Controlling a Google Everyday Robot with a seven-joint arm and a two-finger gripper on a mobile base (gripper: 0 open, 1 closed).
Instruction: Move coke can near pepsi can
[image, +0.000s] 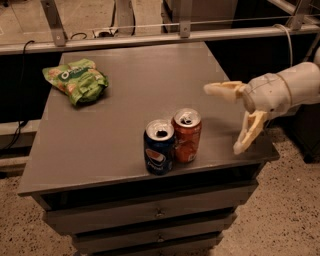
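The orange-red coke can (187, 135) stands upright near the front edge of the grey table (100, 135). The dark blue pepsi can (159, 147) stands upright right beside it on its left, the two touching or nearly so. My gripper (223, 118) is to the right of the coke can, well apart from it, above the table's right edge. Its two pale fingers (248, 132) are spread wide open and hold nothing.
A green snack bag (76, 80) lies at the table's back left. A metal rail (150, 37) runs behind the table. Drawers (150, 212) sit below the tabletop. The floor is speckled stone.
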